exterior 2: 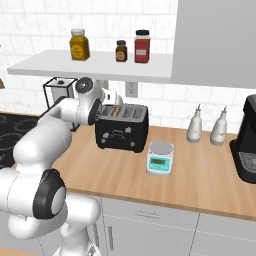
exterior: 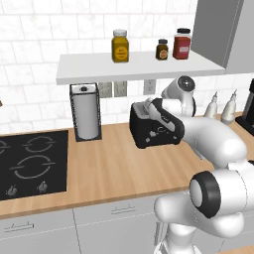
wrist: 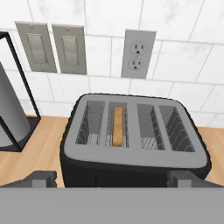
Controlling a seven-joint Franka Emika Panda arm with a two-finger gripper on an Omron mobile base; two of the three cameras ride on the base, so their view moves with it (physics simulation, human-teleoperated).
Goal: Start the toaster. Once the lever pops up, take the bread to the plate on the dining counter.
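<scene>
**Black toaster loaded, lever not yet pressed**

Black and boxy, the toaster [wrist: 133,144] sits on the wood counter [exterior: 109,168] against the tiled wall, directly below and ahead of the gripper [wrist: 113,177], whose two fingertips stand spread wide with nothing between them. In the hand view one slice of bread [wrist: 117,127] stands on edge in the second slot from the left, its long side running away from the hand. The toaster shows four slots, three of them empty. There is one arm. I cannot see the lever.
</scene>
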